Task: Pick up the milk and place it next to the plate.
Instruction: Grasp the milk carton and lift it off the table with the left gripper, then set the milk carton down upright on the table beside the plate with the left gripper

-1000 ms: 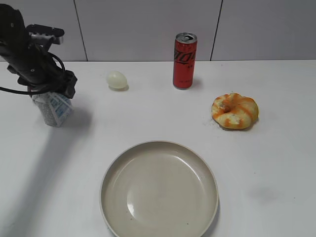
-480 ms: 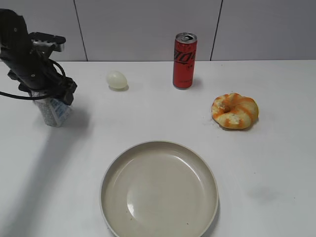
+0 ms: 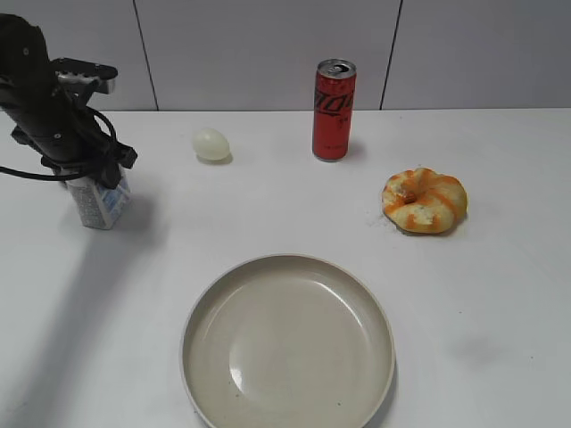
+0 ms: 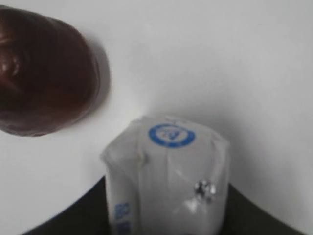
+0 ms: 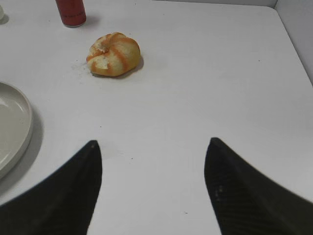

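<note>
Bare table (image 3: 134, 294) lies between milk (image 3: 96, 202) and plate (image 3: 287, 342).

Count: 1 milk (image 3: 96, 203), 1 plate (image 3: 287, 343), 1 red can (image 3: 334, 110), 1 egg (image 3: 211, 144), 1 bun (image 3: 425, 200) with orange stripes, all on 1 white table (image 3: 500, 267). Left wrist view adds 1 dark brown round thing (image 4: 41, 76) beside the milk, can't tell what it is. Grippers: 2, left gripper (image 3: 89, 174), right gripper (image 5: 154, 188).

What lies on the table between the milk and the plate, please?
Nothing: in the exterior view, only bare white table separates the milk from the plate.
</note>
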{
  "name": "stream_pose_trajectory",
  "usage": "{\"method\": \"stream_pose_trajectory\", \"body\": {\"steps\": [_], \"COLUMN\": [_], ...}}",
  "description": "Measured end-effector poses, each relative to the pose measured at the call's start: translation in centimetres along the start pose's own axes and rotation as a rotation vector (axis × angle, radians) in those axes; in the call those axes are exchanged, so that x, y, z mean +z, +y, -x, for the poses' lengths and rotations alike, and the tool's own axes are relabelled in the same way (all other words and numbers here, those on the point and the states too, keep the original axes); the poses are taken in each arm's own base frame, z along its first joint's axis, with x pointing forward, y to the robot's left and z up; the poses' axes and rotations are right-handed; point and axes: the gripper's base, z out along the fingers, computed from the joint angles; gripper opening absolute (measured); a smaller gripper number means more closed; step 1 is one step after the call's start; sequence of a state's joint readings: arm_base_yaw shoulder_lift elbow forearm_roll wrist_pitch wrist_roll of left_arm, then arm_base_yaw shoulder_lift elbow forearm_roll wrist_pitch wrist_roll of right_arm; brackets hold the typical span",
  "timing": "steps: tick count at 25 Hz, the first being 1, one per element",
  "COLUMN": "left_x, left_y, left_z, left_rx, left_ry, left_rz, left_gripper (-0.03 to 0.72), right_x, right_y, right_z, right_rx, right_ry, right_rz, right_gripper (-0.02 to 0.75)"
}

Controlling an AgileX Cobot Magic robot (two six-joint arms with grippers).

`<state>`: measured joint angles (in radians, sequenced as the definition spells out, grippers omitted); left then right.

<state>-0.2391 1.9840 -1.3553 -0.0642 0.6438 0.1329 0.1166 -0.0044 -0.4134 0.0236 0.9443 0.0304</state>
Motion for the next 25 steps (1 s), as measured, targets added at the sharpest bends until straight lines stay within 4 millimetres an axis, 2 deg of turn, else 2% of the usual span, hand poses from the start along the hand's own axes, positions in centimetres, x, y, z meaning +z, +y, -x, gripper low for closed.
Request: {"method": "stream_pose_trajectory", "body": {"steps": [3,5,7,10,20,25], "left_x": [-1.6,-3.2,-4.7,-5.9,-6.7,-5.7], "left_y": [-0.1,-0.9,-2.3,-5.5,-16.7,-20.1], "left_z": [0.3,0.7,1.1,1.2,-0.4,-1.7], "left_rx": [0.034,0.113,0.206,0.414,1.005,1.142], "left_ry": [-0.029,-0.068,-0.114,-0.153,-0.252,-0.259], "left_rz": [0.007,0.008,-0.001,-0.035,-0.145,-0.222], "left_gripper": [0.289,0.289,0.289,0.289,0.289,0.289], "right_x": [0.0,0.0,0.0,0.0,0.0,0.0], "right_y": [0.0,0.0,0.0,0.0,0.0,0.0], "right_z": [0.0,0.0,0.0,0.0,0.0,0.0], "right_rx": [0.000,0.000,0.000,0.000,0.000,0.000], "right_ry": [0.000,0.000,0.000,0.000,0.000,0.000], "right_rz": [0.000,0.000,0.000,0.000,0.000,0.000], "right_gripper": [0.500,0.500,0.500,0.500,0.500,0.500]}}
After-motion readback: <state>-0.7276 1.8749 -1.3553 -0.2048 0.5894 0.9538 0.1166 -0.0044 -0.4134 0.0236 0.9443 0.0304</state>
